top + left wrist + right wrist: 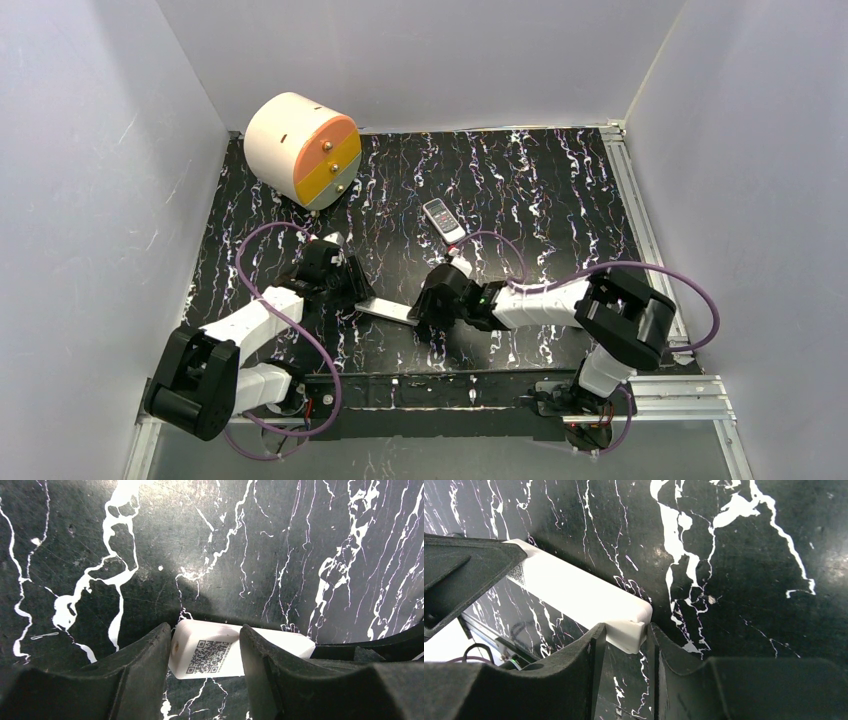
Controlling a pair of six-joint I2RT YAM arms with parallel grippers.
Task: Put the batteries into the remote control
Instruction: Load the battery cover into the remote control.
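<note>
Both jaws sat at the white bar (388, 313) by the tabletop's (560, 190) near edge: left jaws clenched on its QR code (205, 656) end, right jaws straddled the other end, grip unclear. No batteries showed. Loading likely needed the remote, lying unheld farther back

top: high above near edge, looking down on whole worktop (560, 180) | wrists: close, low, both share white bar (205, 655)

Our left arm (250, 320) and right arm (540, 300) reach inward. Left gripper (205, 631) clamps the white bar (215, 652) (right gripper (625, 629) straddles its other end, grip unclear).
</note>
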